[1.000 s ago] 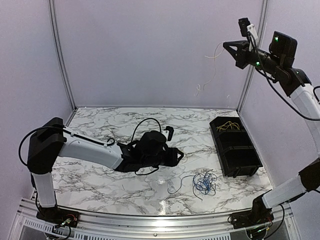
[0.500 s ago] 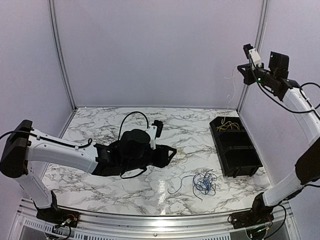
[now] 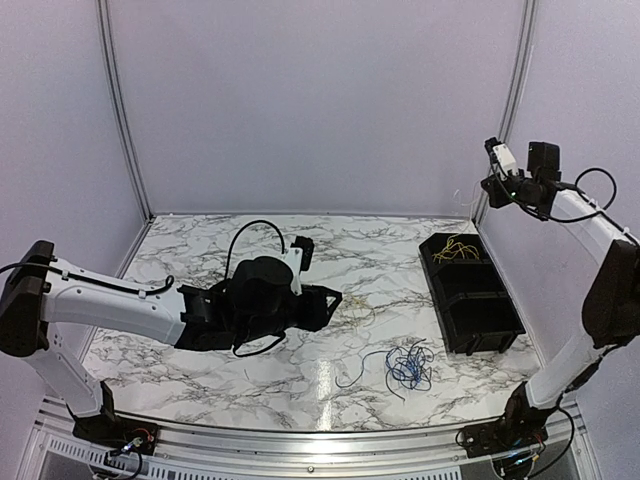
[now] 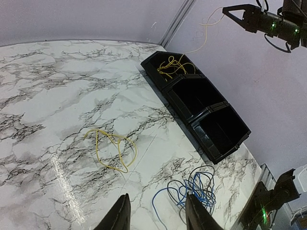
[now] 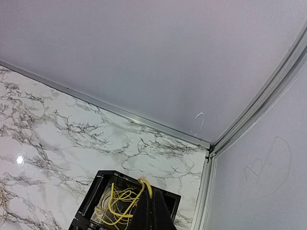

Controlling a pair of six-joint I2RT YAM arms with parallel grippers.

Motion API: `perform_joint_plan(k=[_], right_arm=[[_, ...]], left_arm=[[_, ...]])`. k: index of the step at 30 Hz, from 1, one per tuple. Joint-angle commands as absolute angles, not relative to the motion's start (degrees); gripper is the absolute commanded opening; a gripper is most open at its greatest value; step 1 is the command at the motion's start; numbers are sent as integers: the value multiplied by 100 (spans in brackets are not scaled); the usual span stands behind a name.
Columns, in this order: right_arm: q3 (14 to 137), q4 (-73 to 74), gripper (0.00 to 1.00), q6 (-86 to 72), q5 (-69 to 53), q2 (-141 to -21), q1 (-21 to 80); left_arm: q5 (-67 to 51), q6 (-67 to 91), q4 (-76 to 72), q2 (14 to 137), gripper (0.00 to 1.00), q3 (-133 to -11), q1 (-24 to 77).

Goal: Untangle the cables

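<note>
Left wrist view: right gripper [image 4: 226, 9] pinches a yellow cable [image 4: 206, 36] dangling into the end compartment of the bin [image 4: 196, 96], seemingly needing release next; left gripper [image 4: 158, 215] is spread, empty.

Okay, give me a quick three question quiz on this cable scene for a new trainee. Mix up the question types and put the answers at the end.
1. True or false: the blue cable bundle lies inside the black tray.
2. Multiple choice: which compartment of the tray holds the yellow cable pile? A) nearest the arm bases B) middle C) farthest from the arm bases
3. Short answer: what is the raised right pincer shut on?

Key: 1 false, it lies on the table beside the tray. 2 C. 3 a thin yellow cable that hangs down into the tray.
</note>
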State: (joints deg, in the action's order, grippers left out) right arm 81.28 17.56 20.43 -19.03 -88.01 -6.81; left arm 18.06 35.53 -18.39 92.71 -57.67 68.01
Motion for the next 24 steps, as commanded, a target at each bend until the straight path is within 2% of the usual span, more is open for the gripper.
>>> perform_joint_plan(k=[1,24], right_arm=[[7931,1705,0,2211,-1692,-9037,-738],[7923,2092,0,2626,-896,-10655,-738]], left_arm=[[1872,3568,-1632,9143,42,-5739,6829],[1905,4122,-1477,9182,42,-5535,6847]])
